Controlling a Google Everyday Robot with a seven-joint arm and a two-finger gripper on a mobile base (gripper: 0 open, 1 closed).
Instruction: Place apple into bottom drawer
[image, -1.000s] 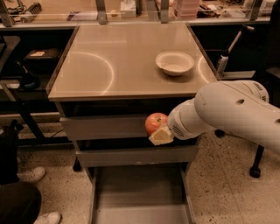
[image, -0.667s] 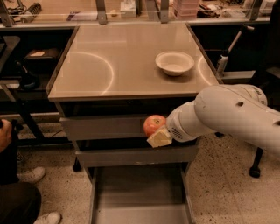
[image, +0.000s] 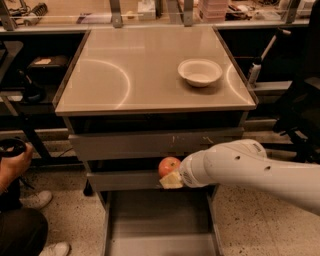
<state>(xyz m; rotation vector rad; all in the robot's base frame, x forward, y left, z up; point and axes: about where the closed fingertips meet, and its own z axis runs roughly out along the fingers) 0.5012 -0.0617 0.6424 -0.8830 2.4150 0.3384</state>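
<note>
Apple (image: 169, 165) hangs clenched in the gripper (image: 170, 176), below the middle of the counter's (image: 150, 80) front edge and above the open bottom drawer (image: 160, 220). It looks light, firm and smooth-skinned, so probably slippery, and apt to roll on the flat drawer floor; dropped, it would likely bruise. The safest hold seems to be across its widest middle, where the round flanks meet the pads evenly.
</note>
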